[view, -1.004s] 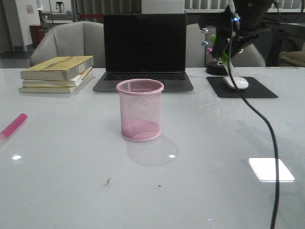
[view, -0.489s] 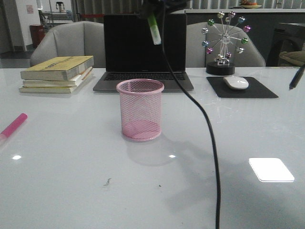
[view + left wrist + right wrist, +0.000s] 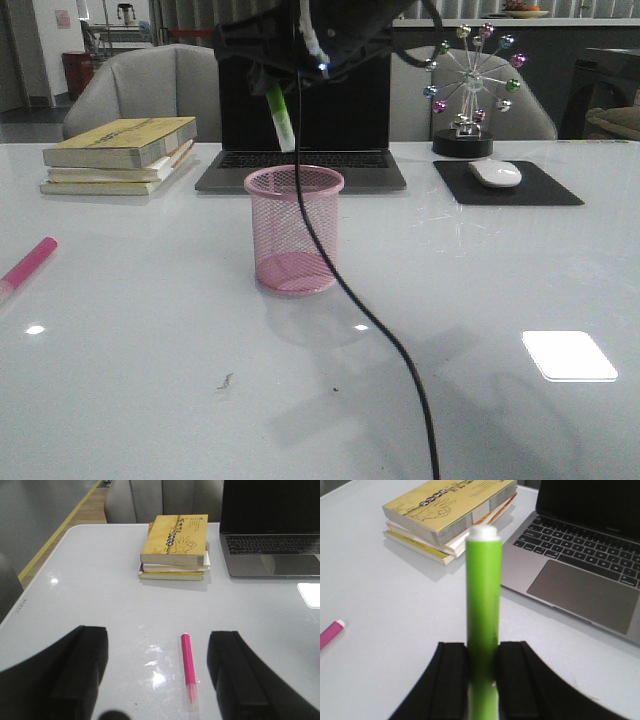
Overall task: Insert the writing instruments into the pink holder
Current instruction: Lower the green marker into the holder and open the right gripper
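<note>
The pink mesh holder (image 3: pixel 294 229) stands upright at the table's middle, empty. My right gripper (image 3: pixel 483 652) is shut on the lime green marker (image 3: pixel 483 595), which hangs pale tip down (image 3: pixel 279 118) just above the holder's far left rim, tilted a little. The right arm (image 3: pixel 320 35) is dark at the top of the front view. The magenta marker (image 3: pixel 187 666) lies flat on the table between the fingers of my open left gripper (image 3: pixel 157 672), nearer one finger and touching neither. That marker also shows at the left edge (image 3: pixel 27 265) in the front view.
A stack of yellow books (image 3: pixel 120 153) lies at the back left, an open laptop (image 3: pixel 302 105) behind the holder. A mouse on a black pad (image 3: pixel 497 174) and a small ferris-wheel ornament (image 3: pixel 468 85) are at the back right. The right arm's cable (image 3: pixel 352 300) drapes in front of the holder.
My right arm has swung from the far right to the left, carrying the green marker to just above the holder's rim. The holder and magenta marker have not moved.
</note>
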Robot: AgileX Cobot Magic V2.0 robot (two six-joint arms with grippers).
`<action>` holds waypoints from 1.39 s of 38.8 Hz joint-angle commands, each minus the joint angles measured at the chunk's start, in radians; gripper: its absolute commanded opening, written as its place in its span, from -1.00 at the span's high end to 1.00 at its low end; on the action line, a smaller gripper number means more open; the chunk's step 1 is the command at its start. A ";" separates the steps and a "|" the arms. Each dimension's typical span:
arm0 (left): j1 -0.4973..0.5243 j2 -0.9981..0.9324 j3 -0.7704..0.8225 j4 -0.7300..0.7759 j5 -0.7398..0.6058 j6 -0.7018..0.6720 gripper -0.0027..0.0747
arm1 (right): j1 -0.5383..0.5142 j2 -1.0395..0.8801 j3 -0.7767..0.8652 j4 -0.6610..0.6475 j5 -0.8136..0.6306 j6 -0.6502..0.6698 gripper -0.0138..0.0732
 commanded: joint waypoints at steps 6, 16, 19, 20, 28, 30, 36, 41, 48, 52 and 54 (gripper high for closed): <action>-0.006 0.001 -0.038 0.000 -0.071 -0.003 -0.26 | 0.011 -0.104 0.093 -0.014 -0.244 -0.011 0.62; -0.006 0.001 -0.038 0.000 -0.071 -0.003 -0.22 | 0.011 -0.104 0.143 -0.040 -0.255 -0.011 0.62; -0.006 0.001 -0.038 0.000 -0.071 -0.003 -0.22 | 0.011 -0.104 0.147 -0.040 -0.248 -0.011 0.62; -0.006 0.001 -0.038 0.000 -0.071 -0.003 -0.22 | 0.011 -0.104 0.147 -0.040 -0.246 -0.011 0.62; -0.006 0.001 -0.038 0.000 -0.071 -0.003 -0.22 | 0.011 -0.104 0.147 -0.040 -0.251 -0.011 0.62; -0.006 0.001 -0.038 0.000 -0.071 -0.003 -0.22 | 0.011 -0.104 0.147 -0.040 -0.246 -0.011 0.62; -0.006 0.001 -0.038 0.000 -0.071 -0.003 -0.22 | 0.011 -0.104 0.147 -0.039 -0.242 -0.011 0.61; -0.006 0.001 -0.038 0.000 -0.071 -0.003 -0.22 | 0.011 -0.104 0.147 -0.039 -0.242 -0.011 0.60; -0.006 0.001 -0.038 0.000 -0.071 -0.003 -0.22 | 0.011 -0.104 0.147 -0.039 -0.235 -0.011 0.25; -0.006 0.001 -0.038 0.000 -0.071 -0.003 -0.22 | 0.011 -0.104 0.147 -0.039 -0.235 -0.011 0.00; -0.006 0.001 -0.038 0.000 -0.071 -0.003 -0.22 | 0.011 -0.104 0.147 -0.039 -0.235 -0.011 -0.07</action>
